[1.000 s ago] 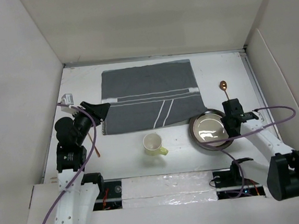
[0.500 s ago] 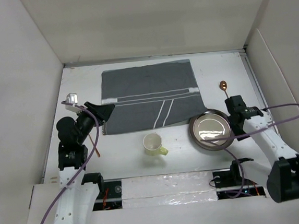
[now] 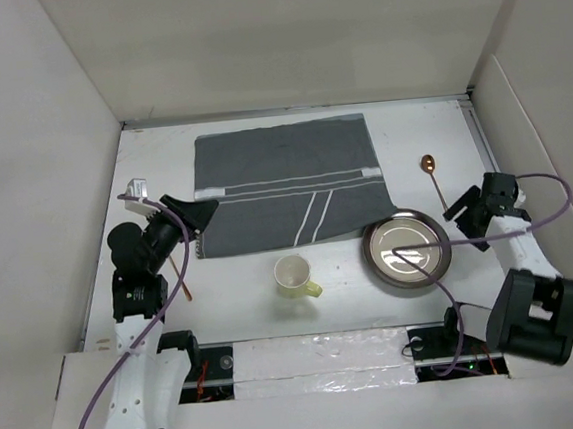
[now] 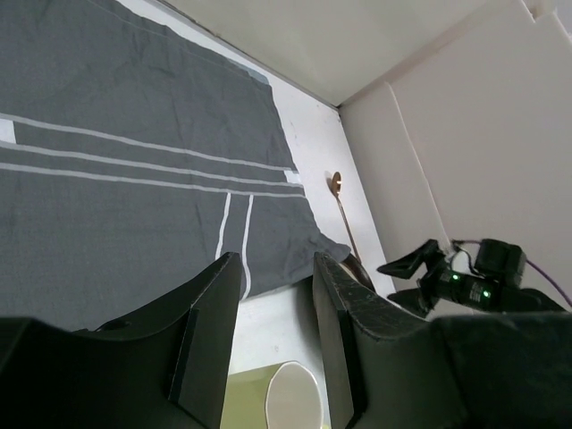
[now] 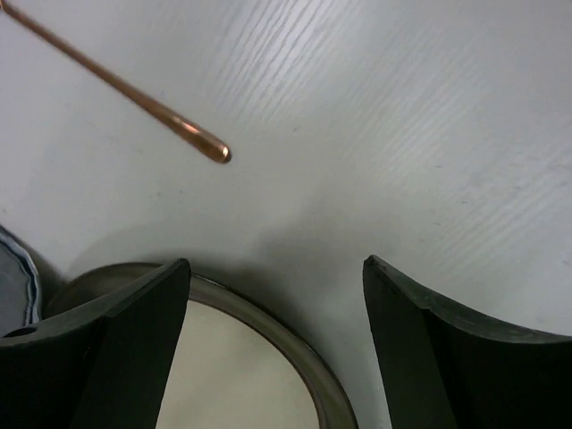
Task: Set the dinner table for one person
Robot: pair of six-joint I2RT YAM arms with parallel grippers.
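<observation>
1. The left claw (image 3: 195, 218) hangs released, with nothing between its fingers; the striped grey mat (image 3: 284, 185) spreads ahead of its tips; the pale cup (image 3: 294, 274) stands near, to its right.
2. The right claw (image 3: 461, 227) is spread wide and empty; the metal plate (image 3: 406, 249) lies just beside it, its rim showing under the gap between the fingers; the end of the copper spoon (image 3: 431, 172) handle lies just beyond the tips, apart from the plate.
3. The white tabletop (image 3: 232, 279) lies beneath both claws and carries everything.
</observation>
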